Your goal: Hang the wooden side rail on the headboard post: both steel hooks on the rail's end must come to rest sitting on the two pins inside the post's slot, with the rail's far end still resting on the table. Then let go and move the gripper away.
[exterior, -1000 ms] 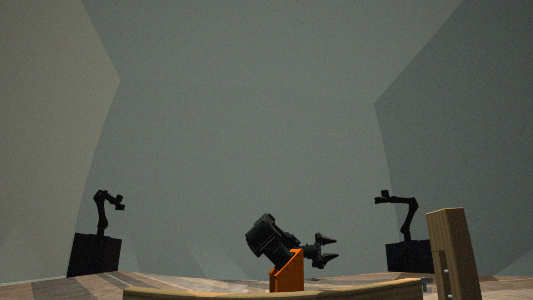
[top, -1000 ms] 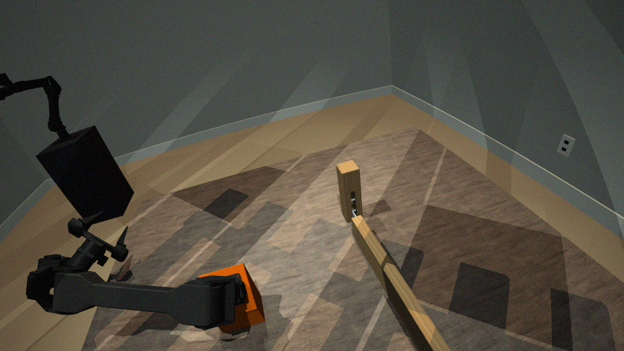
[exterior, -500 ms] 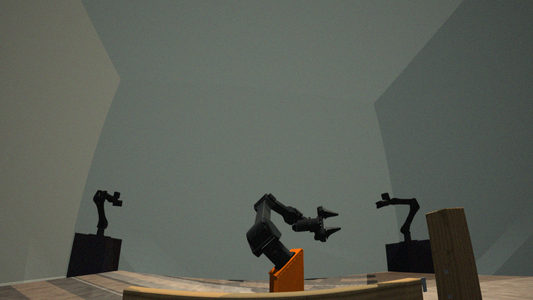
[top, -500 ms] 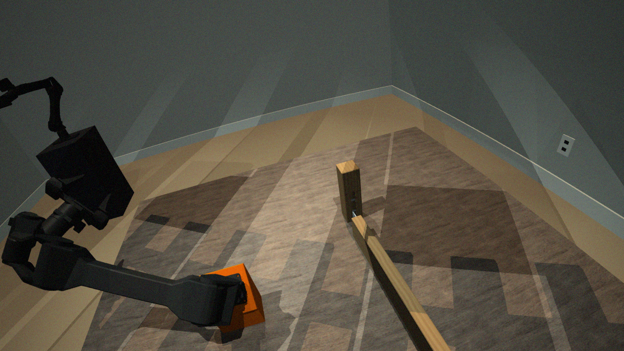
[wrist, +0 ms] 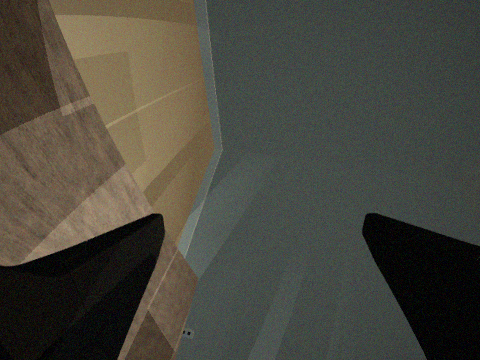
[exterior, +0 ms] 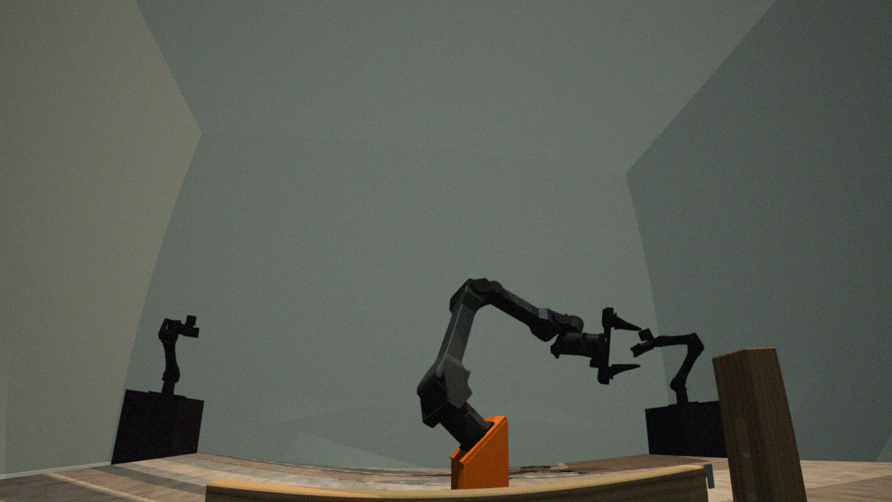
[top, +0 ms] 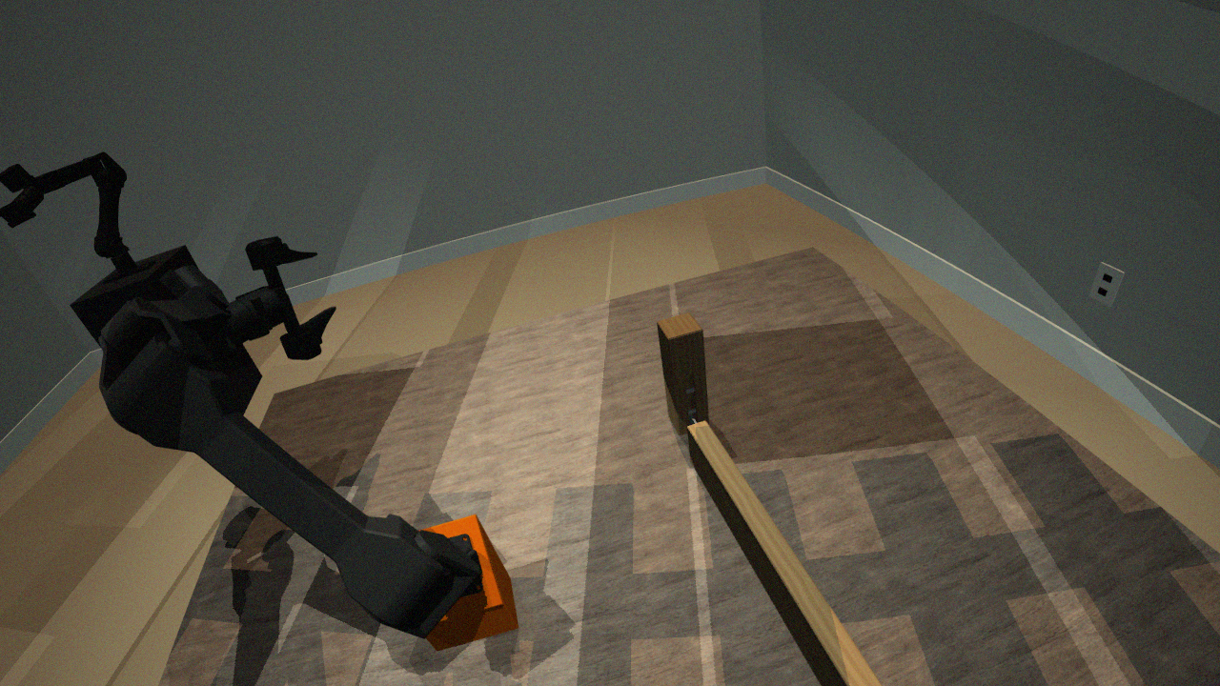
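Observation:
The wooden side rail lies low with its near-post end facing the headboard post, which stands upright. A small steel hook shows at the rail's end; in the exterior view a gap shows between it and the post. The second hook cannot be made out. The slot is in shadow, with a pin faintly visible. The rail's far end is cut off in the top view. My gripper is open and empty, raised high, well away from rail and post.
My arm stands on an orange base beside the rail. Other dark arms stand on black blocks in the background. Walls surround the patterned surface. Neither rail nor post shows in the wrist view.

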Motion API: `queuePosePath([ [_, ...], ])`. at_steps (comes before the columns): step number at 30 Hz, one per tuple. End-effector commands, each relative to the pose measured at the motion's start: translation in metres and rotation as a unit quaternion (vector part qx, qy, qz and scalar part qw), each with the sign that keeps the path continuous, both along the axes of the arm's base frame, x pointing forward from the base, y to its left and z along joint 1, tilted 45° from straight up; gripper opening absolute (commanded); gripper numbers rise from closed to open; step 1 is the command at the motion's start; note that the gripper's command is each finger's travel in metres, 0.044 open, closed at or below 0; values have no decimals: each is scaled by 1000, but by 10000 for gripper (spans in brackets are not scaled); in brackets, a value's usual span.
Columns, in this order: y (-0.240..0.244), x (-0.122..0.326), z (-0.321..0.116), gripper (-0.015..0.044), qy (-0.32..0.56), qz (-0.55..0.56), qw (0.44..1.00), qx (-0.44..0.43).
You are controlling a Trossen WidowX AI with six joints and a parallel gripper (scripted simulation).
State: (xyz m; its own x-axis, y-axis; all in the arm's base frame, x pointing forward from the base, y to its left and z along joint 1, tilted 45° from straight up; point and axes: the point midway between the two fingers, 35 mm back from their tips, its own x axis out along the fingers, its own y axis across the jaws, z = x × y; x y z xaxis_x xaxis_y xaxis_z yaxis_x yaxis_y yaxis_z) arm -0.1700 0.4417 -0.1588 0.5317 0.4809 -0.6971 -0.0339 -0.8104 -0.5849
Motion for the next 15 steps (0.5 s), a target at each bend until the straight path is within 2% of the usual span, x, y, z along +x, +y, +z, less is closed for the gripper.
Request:
queuePosePath([
  [1,4,55,-8,440,36,-66,997,20],
  [8,-6,162,-17,440,91,-188,975,73],
  [15,-48,262,-17,440,135,-307,932,141],
])
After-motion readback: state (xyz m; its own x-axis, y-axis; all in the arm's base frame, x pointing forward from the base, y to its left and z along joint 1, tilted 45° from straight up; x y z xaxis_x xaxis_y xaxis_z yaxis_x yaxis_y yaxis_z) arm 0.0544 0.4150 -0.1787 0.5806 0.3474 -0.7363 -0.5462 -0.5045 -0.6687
